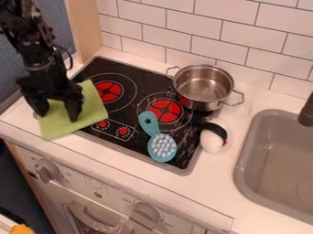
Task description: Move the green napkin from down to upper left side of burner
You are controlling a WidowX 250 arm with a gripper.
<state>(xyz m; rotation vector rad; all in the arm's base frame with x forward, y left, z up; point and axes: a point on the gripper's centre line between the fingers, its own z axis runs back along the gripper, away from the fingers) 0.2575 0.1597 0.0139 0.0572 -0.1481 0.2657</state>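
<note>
Napkin [92, 109] at the left of the stove [128, 137], green and spread mostly flat, and right above it there's the end effector [56, 115] — fingers well spread, one toward the left side of the cloth, the other nearer its middle. Whether the tips touch the fabric, I can't tell from here. The arm [38, 50] comes in from the upper left, black all the way down, wrist over the far left part of the cloth.

The napkin straddles the stove's left edge, partly on the black top, partly on the white surface [214, 192], one corner poking toward the front. Its right edge runs close to the left red burner [109, 91] and the pair of small red dials [123, 131] printed near the front.

Over to the rest of the line-up! Steel pot [203, 84] at the back right of the stove, handles out to both sides. The other red burner [165, 110] sits in front and left of it, with the blue tool [163, 147] lying beside it, star-marked handle toward the back, speckled head toward the front. White rounded thing with a black band [212, 139] at the stove's right edge — and beyond that, the grey sink [245, 178], dark tap [307, 114] at its far right.
</note>
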